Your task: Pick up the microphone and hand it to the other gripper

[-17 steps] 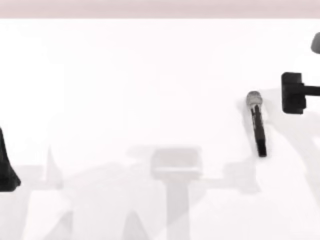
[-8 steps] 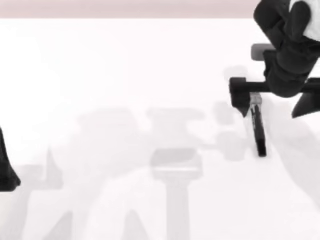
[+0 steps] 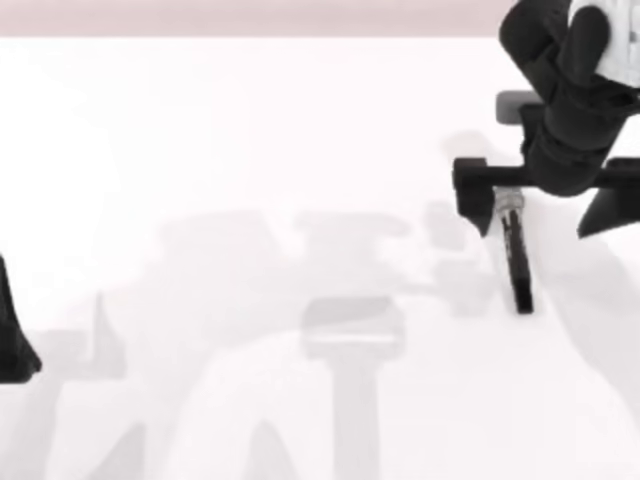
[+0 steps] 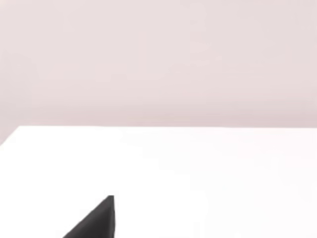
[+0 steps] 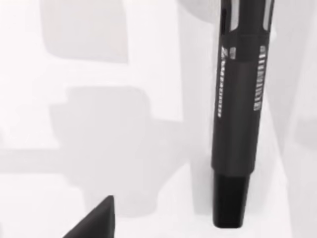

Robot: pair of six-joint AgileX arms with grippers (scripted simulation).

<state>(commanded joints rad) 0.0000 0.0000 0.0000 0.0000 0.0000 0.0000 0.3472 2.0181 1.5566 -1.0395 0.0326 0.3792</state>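
Right wrist view, nearest of all, shows the microphone (image 5: pixel 237 124) lying flat on the white bench (image 5: pixel 99 163), its slim black handle running down the right of the frame to a narrower butt at the lower right, with pale lettering along the barrel; one dark fingertip (image 5: pixel 94 223) shows at the lower left, well clear of the handle, and since its partner is out of frame I cannot tell how the fingers stand.

From the top view, the microphone (image 3: pixel 516 255) sits at the right of the frame, butt toward the lower edge, head still showing just below the crossbar of the right gripper (image 3: pixel 480 195), which hangs over the head end with its bulky arm (image 3: pixel 560 100) filling the upper right corner.

By my judgement the mic is light and rigid, nothing that would crush; the smooth tapering handle looks slippery, and the round mesh head would roll out of a pinch; the better hold is across the thicker upper barrel, just below the head, leaving the lower handle free for the receiving fingers.

Farthest off, the left gripper (image 3: pixel 15 340) is parked at the left edge; left wrist view shows only bare bench and one fingertip, so its fingers cannot be judged either.
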